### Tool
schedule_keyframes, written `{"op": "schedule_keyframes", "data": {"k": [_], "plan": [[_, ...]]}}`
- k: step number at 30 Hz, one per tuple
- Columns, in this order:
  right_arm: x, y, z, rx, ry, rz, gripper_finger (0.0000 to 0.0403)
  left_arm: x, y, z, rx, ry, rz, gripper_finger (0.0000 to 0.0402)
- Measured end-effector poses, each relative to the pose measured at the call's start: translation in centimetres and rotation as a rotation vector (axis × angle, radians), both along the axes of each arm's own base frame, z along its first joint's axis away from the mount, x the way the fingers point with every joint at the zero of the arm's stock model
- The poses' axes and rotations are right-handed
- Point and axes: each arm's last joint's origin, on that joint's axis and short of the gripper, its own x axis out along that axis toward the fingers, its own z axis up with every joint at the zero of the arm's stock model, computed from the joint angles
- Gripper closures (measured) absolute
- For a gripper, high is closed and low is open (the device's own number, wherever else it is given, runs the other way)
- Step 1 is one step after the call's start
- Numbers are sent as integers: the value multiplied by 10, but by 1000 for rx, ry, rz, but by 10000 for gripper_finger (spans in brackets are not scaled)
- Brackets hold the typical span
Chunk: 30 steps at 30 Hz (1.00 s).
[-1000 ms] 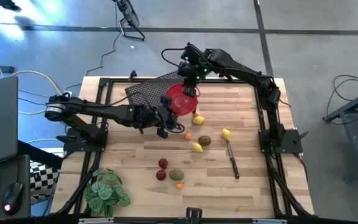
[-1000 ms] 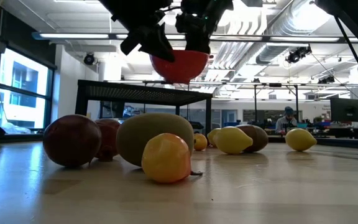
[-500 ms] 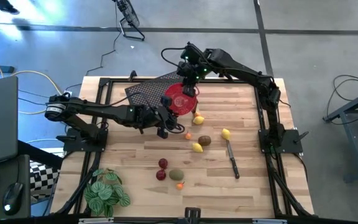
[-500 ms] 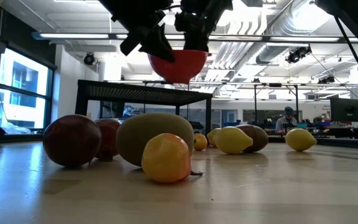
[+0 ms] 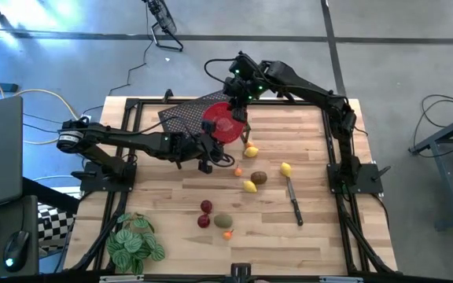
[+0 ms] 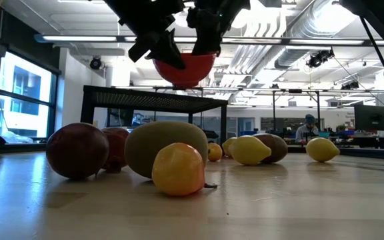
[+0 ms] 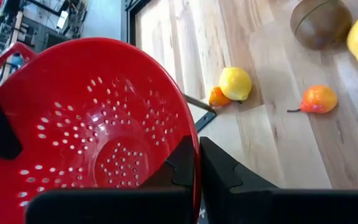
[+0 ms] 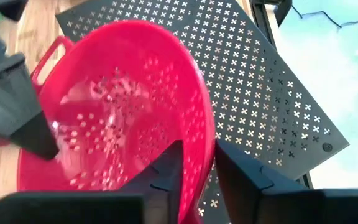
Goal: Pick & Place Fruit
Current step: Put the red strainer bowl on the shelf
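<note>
Red colander (image 5: 222,124) rim clamped by left jaws, right jaws opening; left contact partly hidden.

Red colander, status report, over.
Right claw opening, left shut on red colander rim, lifted. Fruit loose on table. Nothing blocking.

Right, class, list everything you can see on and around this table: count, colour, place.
table: one, light wood
colander: one, red, lifted over the far middle
perforated plate: one, dark, below the colander
lemons: three, yellow, mid-table
brown fruit: one, between two lemons
orange fruit: three, tiny, scattered
red balls: two, dark, near side
olive fruit: one, green, beside the red balls
knife: one, dark handle, right of the fruit
plant: one, green, near left corner
person: one, far off in the room
left pincer: shut on the colander's rim
right pincer: letting go of the colander's rim
</note>
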Motion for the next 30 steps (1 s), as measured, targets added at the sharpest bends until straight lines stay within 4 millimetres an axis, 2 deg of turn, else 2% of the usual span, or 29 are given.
{"op": "schedule_keyframes", "data": {"k": [4,8,12,17,22,26,30], "plan": [[-4,5,11,-42,-27,-1,264,-1,0,-1,-13,1,18,400],[-22,17,41,-157,-68,-26,227,-2,0,-1,-13,7,24,401],[-50,31,76,-229,-134,-27,216,-3,0,2,-13,-5,24,401],[-93,46,110,-213,-209,-9,238,-8,8,8,-46,-38,46,401],[-128,55,128,-164,-245,5,283,-21,33,23,-172,-123,61,401],[-142,58,132,-138,-245,19,315,-31,54,35,-283,-183,105,401],[-146,54,132,-146,-236,3,336,-33,71,52,-414,-186,152,402]]}}
